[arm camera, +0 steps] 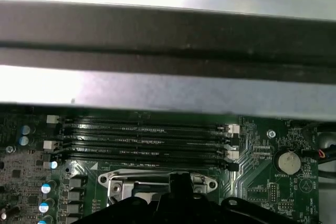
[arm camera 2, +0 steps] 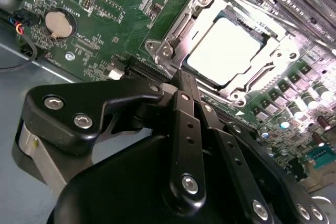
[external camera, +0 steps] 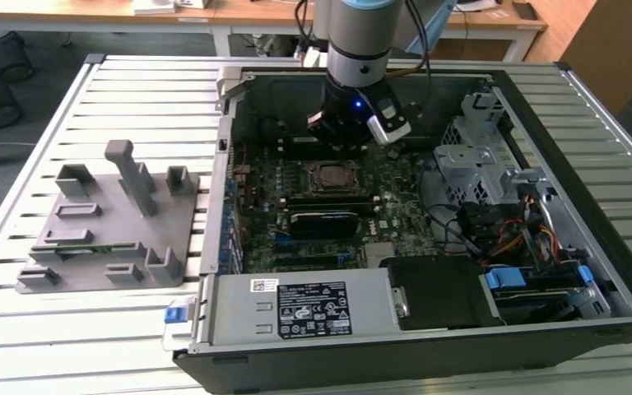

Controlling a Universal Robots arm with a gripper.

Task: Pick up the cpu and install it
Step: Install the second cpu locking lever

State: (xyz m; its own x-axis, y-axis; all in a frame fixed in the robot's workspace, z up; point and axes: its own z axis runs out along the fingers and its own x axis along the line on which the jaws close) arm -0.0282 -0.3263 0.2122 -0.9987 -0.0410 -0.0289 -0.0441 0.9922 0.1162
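Grey fixture (external camera: 108, 230) lies on the slatted table (external camera: 30, 329), well away from the gripper toward the exterior view's left, with a narrow green memory strip (external camera: 75, 246) lying in one of its slots. Open computer case (external camera: 579, 107) takes up the middle and the exterior view's right, its green motherboard (external camera: 294, 169) facing up. Over the board hangs the gripper (external camera: 344, 136), on the end of the grey arm (external camera: 358, 41), close above the far edge of the dark metal-framed socket (external camera: 332, 176).

In the second wrist view the gripper (arm camera 2: 182, 80) has its black fingers (arm camera 2: 189, 129) drawn together to a narrow tip with no gap showing between them, and nothing is held there. Just beyond that tip the cpu (arm camera 2: 226, 51) sits flat inside the socket (arm camera 2: 173, 38), its pale silver-white top bare and apart from the fingertips. A round coin battery (arm camera 2: 58, 23) sits on the board to one side.

In the first wrist view the fingertips (arm camera: 178, 184) hover over the socket frame (arm camera: 157, 179), with the empty black memory slots (arm camera: 147, 140) just past it and the case wall (arm camera: 168, 51) beyond.
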